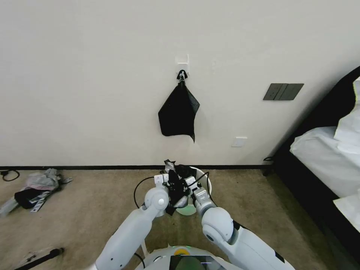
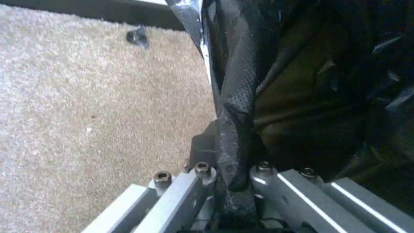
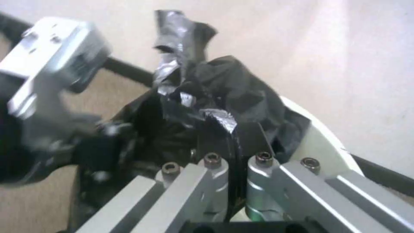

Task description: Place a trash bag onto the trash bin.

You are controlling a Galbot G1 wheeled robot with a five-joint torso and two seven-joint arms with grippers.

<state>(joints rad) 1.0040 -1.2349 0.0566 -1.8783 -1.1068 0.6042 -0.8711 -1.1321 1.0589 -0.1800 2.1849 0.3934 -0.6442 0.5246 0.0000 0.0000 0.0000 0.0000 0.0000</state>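
Room was a plain off-white wall (image 1: 93, 75) over short beige carpet (image 1: 93, 210), with one bed (image 1: 322, 150) in white sheets on the right. One flat matte black bundle (image 1: 178, 110) hung from a wall hook. The bin (image 1: 205, 183), round and smooth cream plastic, sat on the carpet by the wall. One thin, crinkly, glossy bag (image 3: 224, 94) was bunched over its rim. Both claws were clenched on the film: left claw (image 2: 233, 174) on one fold, right claw (image 3: 235, 145) just beside it.
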